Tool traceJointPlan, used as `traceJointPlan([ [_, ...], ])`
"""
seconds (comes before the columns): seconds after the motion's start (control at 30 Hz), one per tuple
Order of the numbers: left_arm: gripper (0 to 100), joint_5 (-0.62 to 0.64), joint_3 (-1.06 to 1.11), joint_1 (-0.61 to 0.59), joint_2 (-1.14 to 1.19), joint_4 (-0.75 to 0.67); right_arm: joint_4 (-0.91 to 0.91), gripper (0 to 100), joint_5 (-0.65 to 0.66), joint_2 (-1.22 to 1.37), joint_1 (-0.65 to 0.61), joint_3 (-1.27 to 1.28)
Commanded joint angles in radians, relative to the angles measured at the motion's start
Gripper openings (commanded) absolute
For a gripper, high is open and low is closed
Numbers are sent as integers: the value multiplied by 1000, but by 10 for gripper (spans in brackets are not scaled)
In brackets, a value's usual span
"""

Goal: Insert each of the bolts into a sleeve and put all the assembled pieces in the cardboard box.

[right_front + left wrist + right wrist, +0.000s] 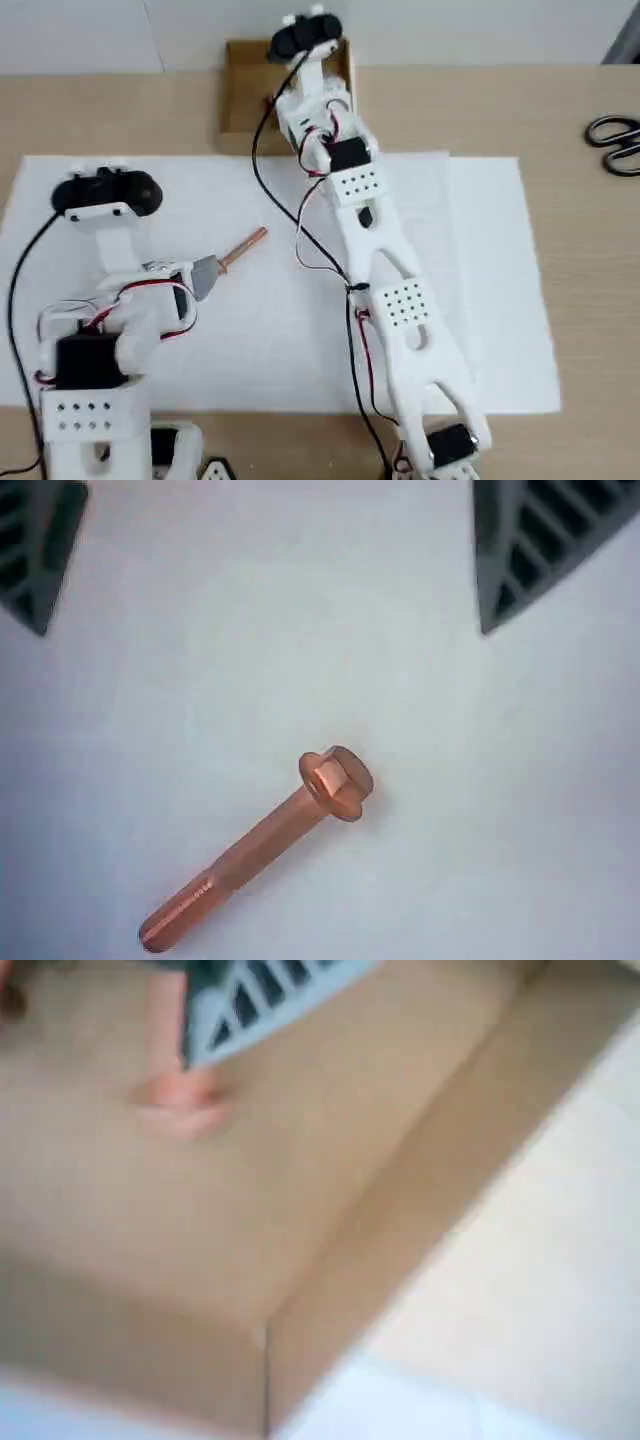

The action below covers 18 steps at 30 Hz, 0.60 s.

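- The left gripper (pixel 262 625) was held low over the white sheet (pixel 480 280), at the near left of the table (pixel 120 110). Its two grey fingers (pixel 530 550) were spread wide apart, with nothing between them.
- A copper bolt (pixel 255 865) was seen lying flat on the sheet just beyond that gripper. It was untouched by either finger and no sleeve was seen on it. In the high view its hexagonal flanged head (pixel 336 782) was turned toward the fingers and its shank pointed away from them.
- The right arm (pixel 400 300) was stretched from the near edge across the sheet to the cardboard box (pixel 240 95) at the far side.
- The right gripper (pixel 185 1060) was lowered inside the box. One grey finger (pixel 250 1000) was seen above the box floor, and whether the fingers were parted or closed could not be told.
- A blurred copper-coloured piece (pixel 180 1105) was seen beside that finger, over the box floor. Whether it was gripped, or carried a sleeve, could not be told.
- Scissors (pixel 615 143) were left on the bare table at the far right, well apart from both arms.
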Motion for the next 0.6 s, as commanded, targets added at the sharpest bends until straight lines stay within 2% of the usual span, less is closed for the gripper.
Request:
traceJointPlan([
  [0.0, 259, -8, -10, 3, -12, -2, 71, 186, 11, -28, 5, -97],
  [0.17, 258, -8, -10, -2, -12, 3, 188, 186, 11, -85, 10, -101],
  [0.37, 258, -8, -10, 0, -12, 5, 524, 186, 9, -424, -10, -101],
  [0.57, 258, -8, -10, 3, -12, 5, 771, 186, 9, -685, -21, -100],
])
